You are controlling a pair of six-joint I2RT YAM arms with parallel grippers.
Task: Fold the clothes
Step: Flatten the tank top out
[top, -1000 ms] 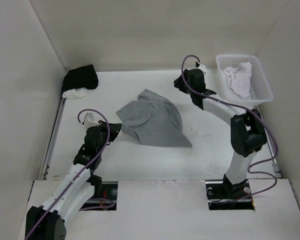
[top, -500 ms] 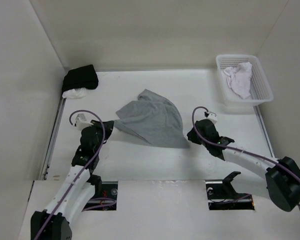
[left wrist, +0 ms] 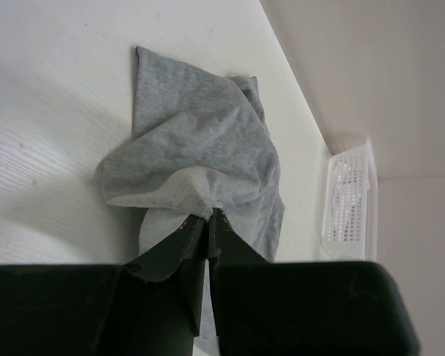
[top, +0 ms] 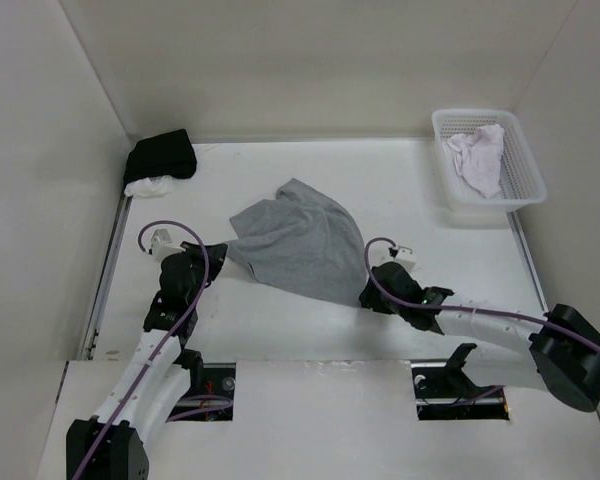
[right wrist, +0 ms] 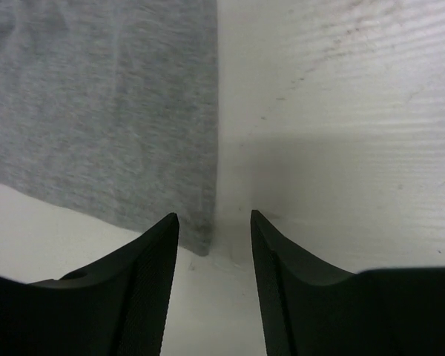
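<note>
Left arm (top: 145,372): white links between black joints.
Right arm (top: 490,322): white link, bulky black elbow.
Cables (top: 167,223): thin and purple, one loop at each wrist.
Left gripper (left wrist: 208,222): two matte black fingers tapering to narrow tips.
Right gripper (right wrist: 215,222): black fingers with finely ribbed inner faces.
Bases (top: 450,385): black.

A white plastic basket (top: 482,207) sits at the table's (top: 280,322) far right corner, a crumpled white cloth (top: 480,158) lying inside it. At the far left corner a black garment (top: 162,156) is bunched, with a small white rag (top: 148,186) touching its near side
</note>
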